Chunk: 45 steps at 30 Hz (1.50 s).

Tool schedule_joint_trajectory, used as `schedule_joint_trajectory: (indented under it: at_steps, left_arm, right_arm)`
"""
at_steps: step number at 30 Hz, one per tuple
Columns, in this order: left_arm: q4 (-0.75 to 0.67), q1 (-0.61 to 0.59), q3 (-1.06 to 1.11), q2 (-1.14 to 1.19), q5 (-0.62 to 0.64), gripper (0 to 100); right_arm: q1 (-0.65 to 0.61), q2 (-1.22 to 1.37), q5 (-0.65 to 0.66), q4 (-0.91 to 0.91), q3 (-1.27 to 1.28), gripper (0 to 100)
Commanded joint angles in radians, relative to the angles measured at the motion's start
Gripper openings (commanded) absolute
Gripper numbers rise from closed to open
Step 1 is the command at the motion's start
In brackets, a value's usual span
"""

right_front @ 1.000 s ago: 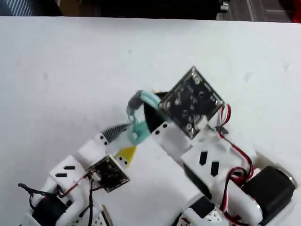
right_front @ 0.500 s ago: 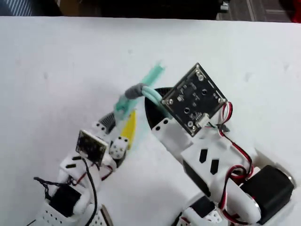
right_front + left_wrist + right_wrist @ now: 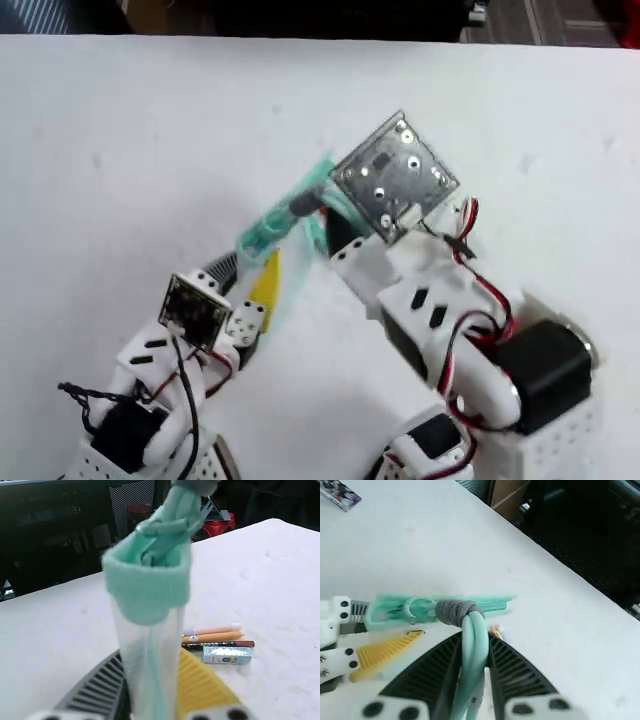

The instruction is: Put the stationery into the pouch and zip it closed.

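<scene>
The left gripper (image 3: 245, 272) is clenching one end of the pouch (image 3: 275, 225), its grey finger (image 3: 95, 692) and yellow finger (image 3: 200, 687) pressing on either side of the clear body. In the left wrist view the pouch (image 3: 145, 580) is standing up out of the left gripper (image 3: 150, 660), with its teal top band and zip uppermost. The right gripper (image 3: 472, 640) is grasping the teal cord (image 3: 470, 655) that is hanging off the pouch, with both black fingers (image 3: 432, 672) closing on the doubled strand just below the wrap (image 3: 457, 610), a grey binding where the cord is meeting the zip end. In the high view the pouch is stretching slantwise above the table (image 3: 120, 150) between the two arms, the left one holding the lower end and the right gripper (image 3: 325, 222) taking only the cord under its wrist board. The stationery is lying outside the pouch: the pens (image 3: 215, 636) are resting side by side on the table beyond it, and the eraser (image 3: 226, 654) is sitting just beside them, nearer the left arm. From the right wrist, the pouch (image 3: 485, 604) is showing edge-on as a thin teal strip, running towards the left arm's yellow finger (image 3: 385, 650).
</scene>
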Motion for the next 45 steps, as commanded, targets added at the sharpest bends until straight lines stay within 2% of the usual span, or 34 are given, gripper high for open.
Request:
schedule_joint_trajectory:
  at_steps: [1, 8, 15, 18, 22, 33, 45]
  left_arm:
    - [0.051, 0.013, -0.020, 0.030, 0.003, 2]
    - [0.094, 0.018, -0.021, 0.030, -0.038, 2]
    - [0.127, 0.019, -0.032, 0.030, -0.075, 2]
    - [0.144, 0.019, -0.032, 0.030, -0.144, 2]
    - [0.147, 0.018, -0.032, 0.030, -0.147, 2]
    - [0.147, 0.012, -0.034, 0.030, -0.146, 2]
    - [0.147, 0.012, -0.034, 0.030, -0.146, 2]
  right_arm:
    - [0.079, -0.007, 0.012, -0.016, 0.008, 1.7]
    - [0.110, 0.004, 0.006, -0.079, 0.012, 1.7]
    - [0.110, 0.004, 0.006, -0.243, 0.120, 1.7]
    - [0.110, 0.004, 0.006, -0.263, 0.161, 1.7]
    - [0.125, 0.004, 0.012, -0.266, 0.172, 1.7]
    - [0.282, 0.005, 0.014, -0.355, 0.173, 1.7]
    - [0.367, 0.170, 0.015, -0.375, 0.126, 1.7]
